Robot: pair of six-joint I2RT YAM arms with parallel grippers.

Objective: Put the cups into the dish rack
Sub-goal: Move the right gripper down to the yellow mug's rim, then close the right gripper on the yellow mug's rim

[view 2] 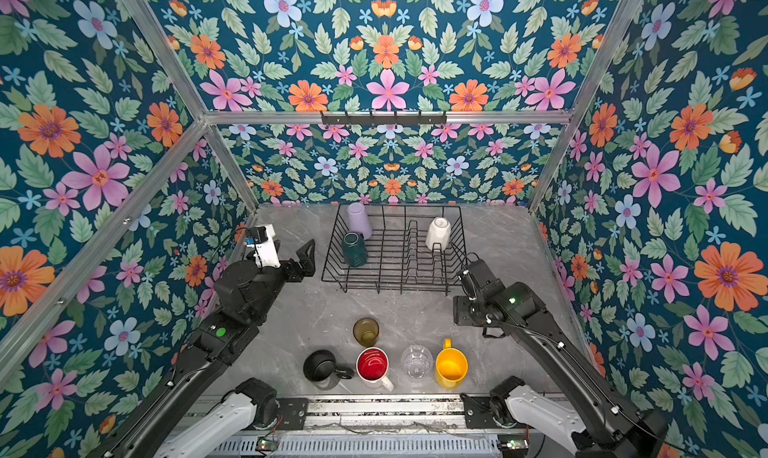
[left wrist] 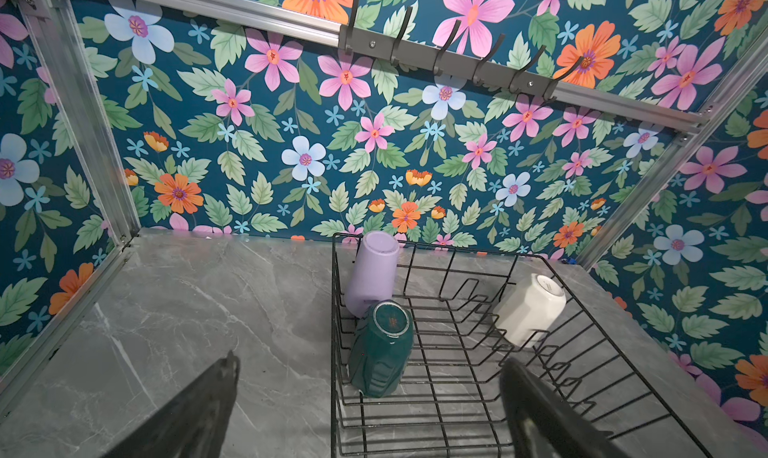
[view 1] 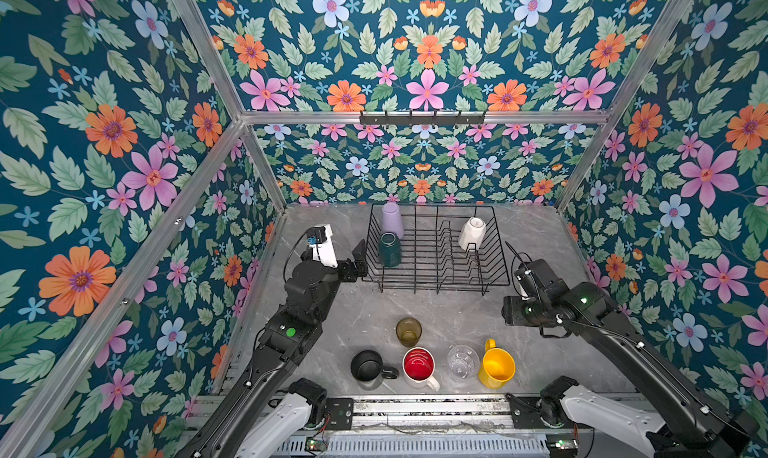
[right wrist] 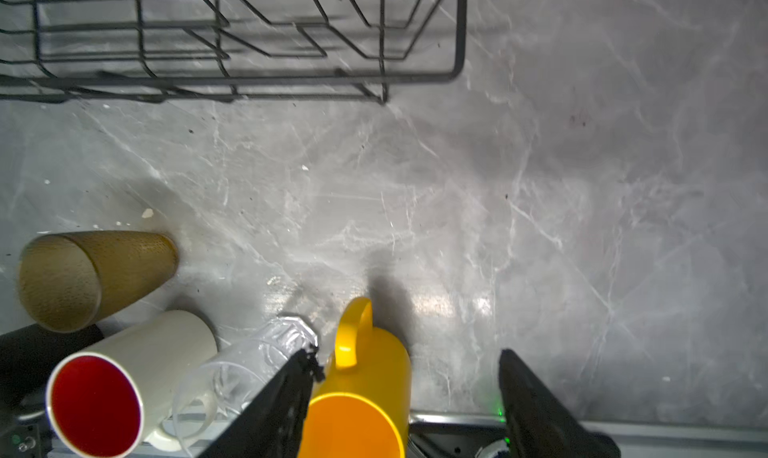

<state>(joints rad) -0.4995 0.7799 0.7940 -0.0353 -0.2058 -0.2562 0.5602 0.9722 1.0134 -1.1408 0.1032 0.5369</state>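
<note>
Grey marble-veined tabletop (view 1: 540,244), boxed by floral-papered walls (view 1: 104,144), carries a black wire dish rack (view 1: 434,265) at the back. Inside the rack, three cups sit base-up. A matte lilac tumbler (view 1: 392,220) leans in the far-left corner, with a glossy teal mug (view 1: 389,250) touching its nearer side. A faceted cream-white mug (view 1: 472,233) tilts against the prongs at far right.

In front of the rack stand five more cups, mouths up: a translucent amber glass (view 1: 408,331), a black mug (view 1: 367,365), a red-inside white mug (view 1: 419,364), a clear glass (view 1: 462,362) and a yellow mug (view 1: 496,368) whose handle points rackward.

The left gripper (view 1: 360,260), beside the rack's left wall, gapes empty. The right gripper (right wrist: 411,393), off the near-right corner, has its jaws apart and grips nothing.
</note>
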